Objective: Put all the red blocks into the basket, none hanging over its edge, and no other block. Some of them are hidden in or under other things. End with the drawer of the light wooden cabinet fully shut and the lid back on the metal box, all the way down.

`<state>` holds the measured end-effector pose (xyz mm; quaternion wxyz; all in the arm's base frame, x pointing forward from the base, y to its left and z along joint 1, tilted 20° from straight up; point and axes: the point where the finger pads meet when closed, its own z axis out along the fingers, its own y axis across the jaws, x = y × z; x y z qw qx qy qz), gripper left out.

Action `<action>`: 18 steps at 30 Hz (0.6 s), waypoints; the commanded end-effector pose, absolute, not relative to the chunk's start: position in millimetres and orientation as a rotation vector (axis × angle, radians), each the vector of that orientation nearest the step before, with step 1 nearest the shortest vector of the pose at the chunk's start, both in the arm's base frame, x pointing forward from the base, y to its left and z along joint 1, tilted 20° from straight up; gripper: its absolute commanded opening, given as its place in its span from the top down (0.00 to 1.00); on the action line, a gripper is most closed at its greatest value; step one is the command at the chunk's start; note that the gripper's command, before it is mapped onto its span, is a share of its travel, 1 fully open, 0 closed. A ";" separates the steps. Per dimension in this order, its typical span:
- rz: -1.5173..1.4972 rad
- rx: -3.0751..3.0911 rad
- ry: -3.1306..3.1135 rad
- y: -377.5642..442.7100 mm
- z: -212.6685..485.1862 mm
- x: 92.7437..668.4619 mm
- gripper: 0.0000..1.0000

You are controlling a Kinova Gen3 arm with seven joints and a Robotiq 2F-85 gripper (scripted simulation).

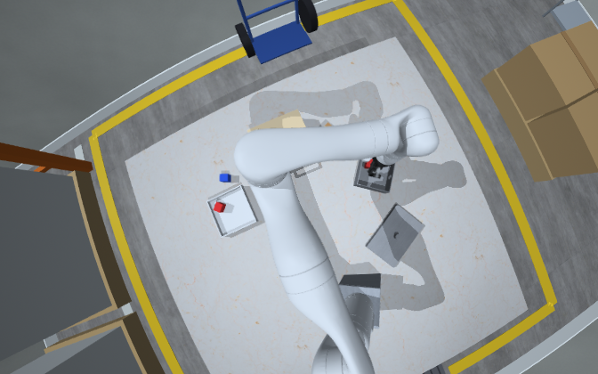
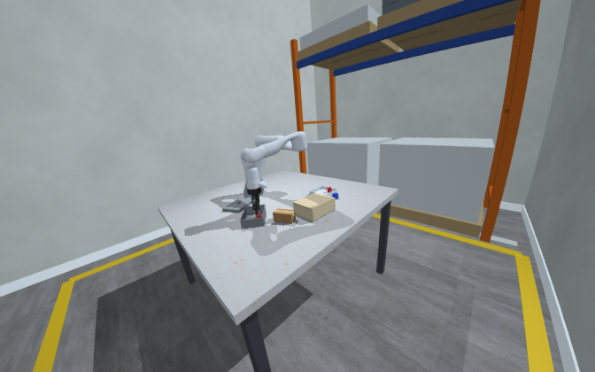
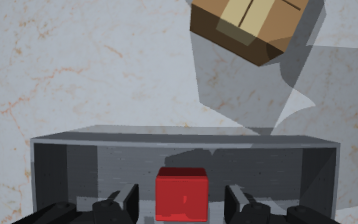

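Observation:
My gripper [image 1: 375, 168] [image 2: 256, 213] [image 3: 181, 200] is open, its fingers down in the open metal box [image 1: 371, 189] [image 2: 252, 223] [image 3: 181, 141]. A red block [image 1: 368, 164] [image 2: 259, 216] [image 3: 181, 198] in the box lies between the fingertips, with a gap on each side. The grey lid [image 1: 387, 240] [image 2: 234, 206] lies on the table beside the box. Another red block [image 1: 219, 207] [image 2: 328, 189] is in the white basket [image 1: 242, 217], near one side. A blue block [image 1: 224, 177] [image 2: 335, 196] is outside the basket. The light wooden cabinet's drawer cannot be made out.
A pale tan box-shaped body [image 1: 294, 120] [image 2: 313, 207] is mostly hidden under the arm in the top view. A small brown carton [image 2: 283, 215] [image 3: 261, 25] stands between it and the metal box. A grey object [image 1: 360, 280] is near the arm's base.

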<state>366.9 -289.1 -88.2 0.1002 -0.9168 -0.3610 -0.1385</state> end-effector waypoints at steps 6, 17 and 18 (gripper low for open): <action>-0.411 -2.711 -1.067 -288.5 -91.7 368.0 0.38; -0.411 -2.711 -1.067 -287.5 -94.8 368.6 0.38; -0.411 -2.711 -1.067 -287.5 -95.0 368.6 0.38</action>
